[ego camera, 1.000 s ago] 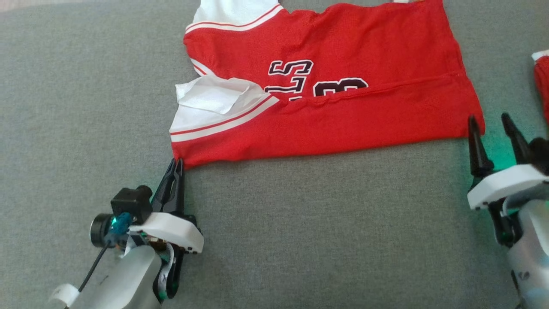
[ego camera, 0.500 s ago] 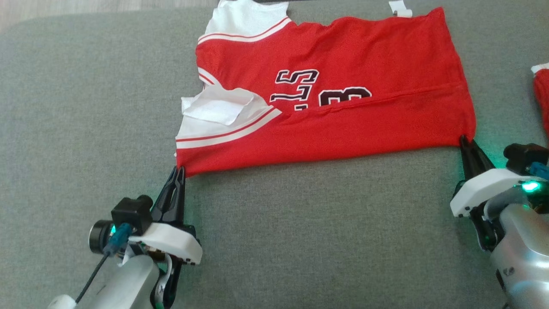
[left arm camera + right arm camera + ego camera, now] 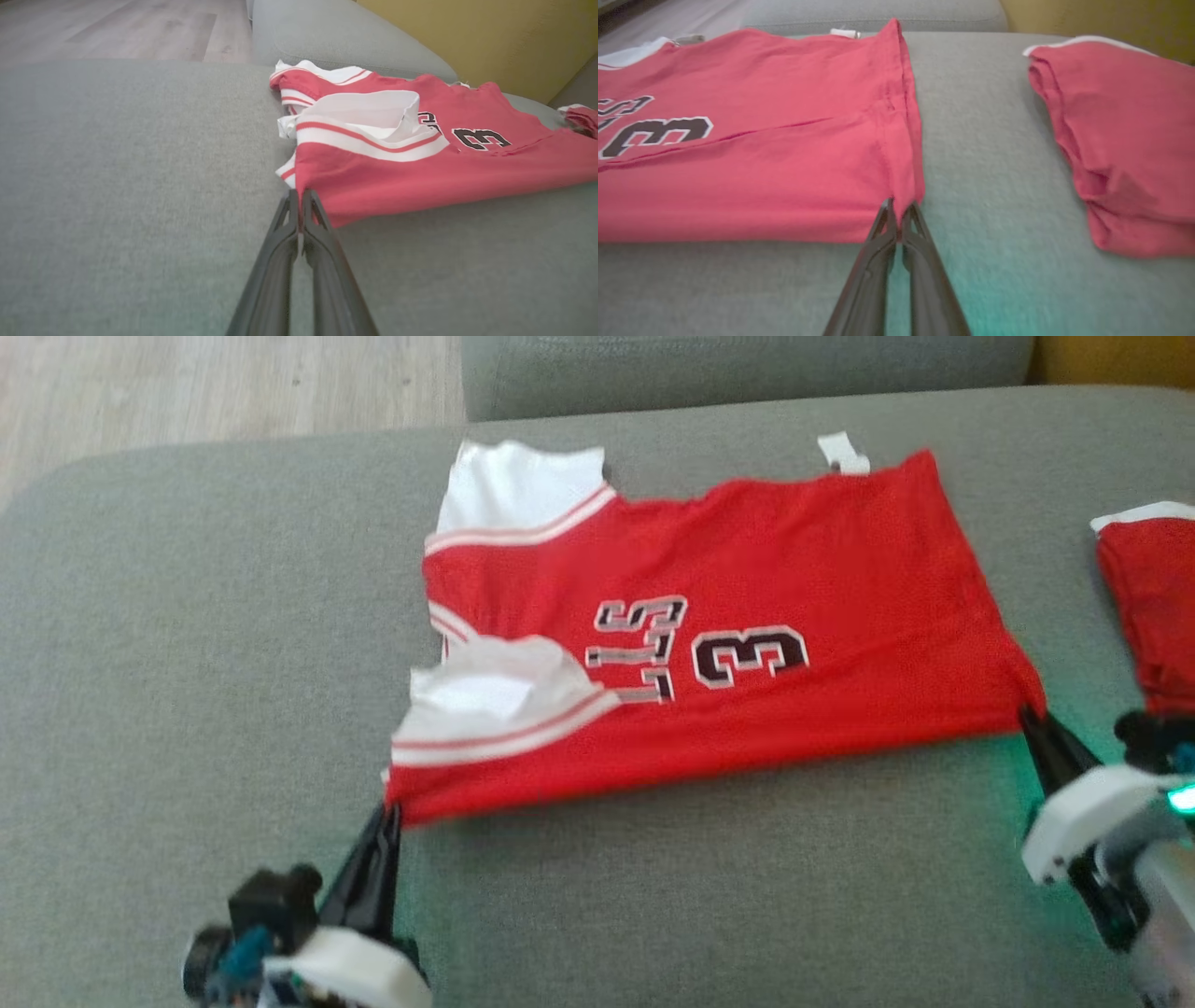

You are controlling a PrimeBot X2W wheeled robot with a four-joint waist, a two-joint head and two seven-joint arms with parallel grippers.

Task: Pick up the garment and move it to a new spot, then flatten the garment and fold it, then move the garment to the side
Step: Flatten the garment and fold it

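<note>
Two grippers are at work, each with its dark fingers pressed together on cloth: the left gripper point(image 3: 386, 821) pinches the collar-end corner of the garment point(image 3: 794, 551) toward the cushion's near left, and the right gripper point(image 3: 1032, 719) pinches the hem-end corner toward the cushion's near right. The wrist views confirm it, with the left gripper point(image 3: 299, 196) nipping red fabric just below the white striped trim and the right gripper point(image 3: 900, 207) closed on the doubled corner. The garment point(image 3: 761, 186), a red jersey with a numeral 3 point(image 3: 750, 656), lies spread across the middle of the grey cushion point(image 3: 187, 663), its near edge running between the two grips. This looks like the flattening step, largely done, though the white shoulder panel sits rumpled. The next move likely calls for opening both grippers together and letting go of the corners, so that the jersey is left lying flat on the cushion. Counted: one jersey in hand, one second red garment point(image 3: 1153, 607) lying bunched at the cushion's right edge, and one small white tag point(image 3: 843, 453) at the jersey's far edge.
</note>
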